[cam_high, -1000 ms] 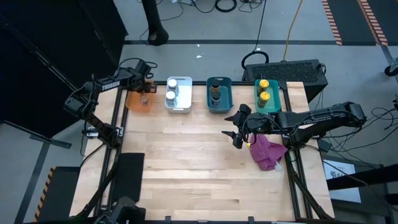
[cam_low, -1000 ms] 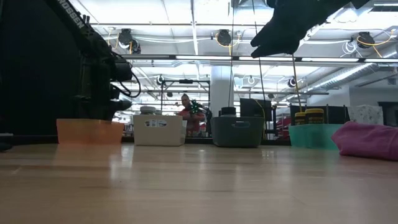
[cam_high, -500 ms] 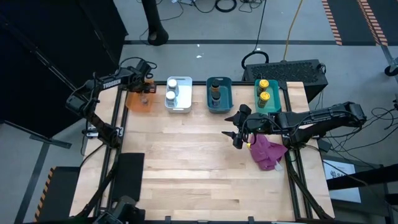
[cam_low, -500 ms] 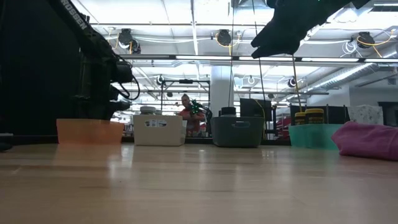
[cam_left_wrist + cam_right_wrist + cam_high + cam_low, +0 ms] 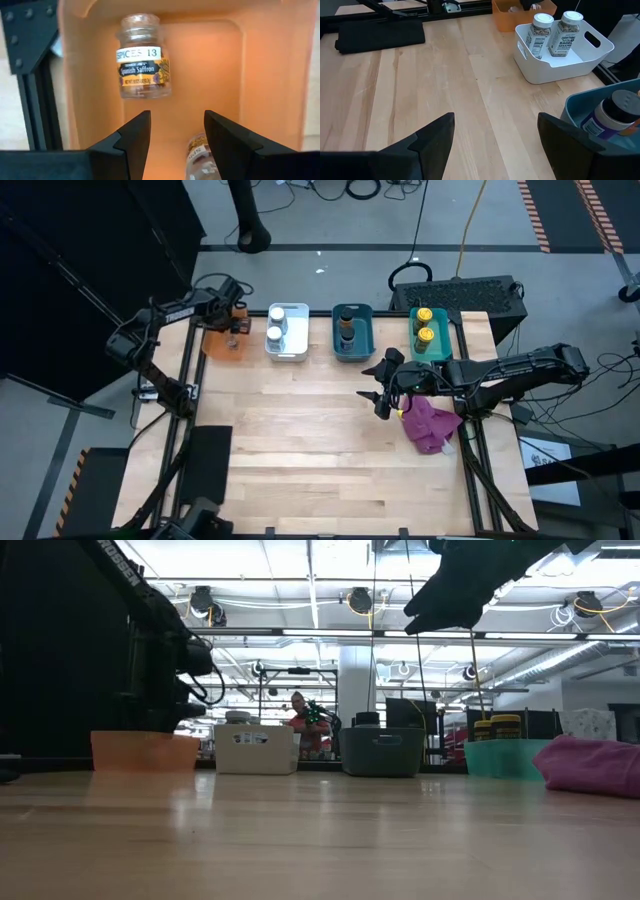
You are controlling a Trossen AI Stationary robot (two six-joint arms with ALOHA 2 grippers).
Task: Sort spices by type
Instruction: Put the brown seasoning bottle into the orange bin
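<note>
The spices sit sorted in four bins along the counter's (image 5: 330, 450) far edge. A cork-topped clear saffron jar (image 5: 143, 56) lies in the orange bin (image 5: 220, 340), another jar (image 5: 201, 155) beside it. White-lidded jars (image 5: 541, 33) stand in the white bin (image 5: 570, 65), dark-lidded jars (image 5: 612, 115) in the blue bin (image 5: 352, 332), yellow-lidded jars (image 5: 424, 323) in the teal bin (image 5: 431, 337). The left end effector (image 5: 174, 127) hovers open and empty over the orange bin; the right end effector (image 5: 495, 135) hangs open and empty above mid-counter.

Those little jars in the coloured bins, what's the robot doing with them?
It is sorting spice jars by type. The left gripper hangs open over the orange bin, where a saffron jar lies and a second jar shows beside a finger. The white bin holds two white-lidded jars, the blue bin two dark-lidded jars, the teal bin two yellow-lidded jars. The right gripper waits open mid-table by a magenta cloth.
</note>
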